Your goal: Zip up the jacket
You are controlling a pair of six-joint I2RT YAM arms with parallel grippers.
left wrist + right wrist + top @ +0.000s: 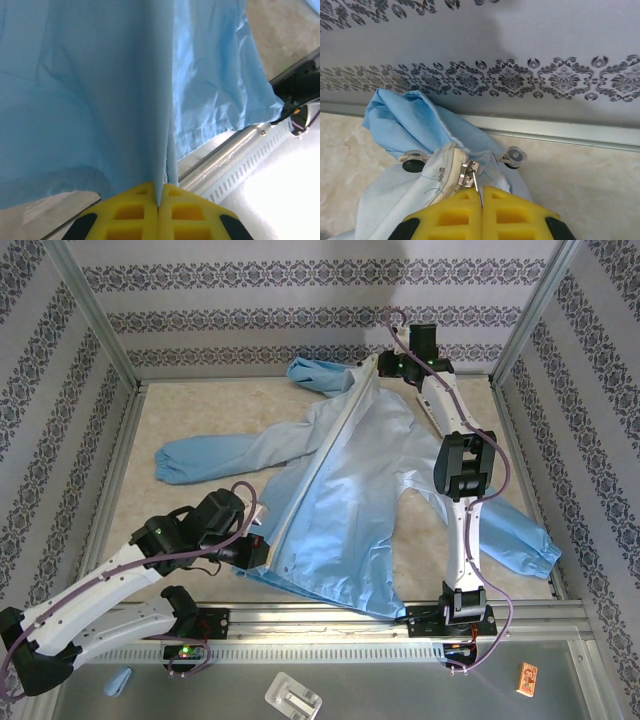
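Patterned walls stand around a pale table [200, 420]. From above, the blue jacket [370, 490] is partly lifted off it. Its white zipper strip [322, 462] runs tight between the two claws. The left claw [260, 552] is at the bottom hem and the right claw [383, 365] is at the neck. In the left wrist view, the yellow fingers [135, 210] pinch the hem fold. In the right wrist view, the claw pinches the little zipper pull [471, 177] right at the collar. The zip looks closed to the top, so the job seems almost done. Next, both claws likely need to let go gently.
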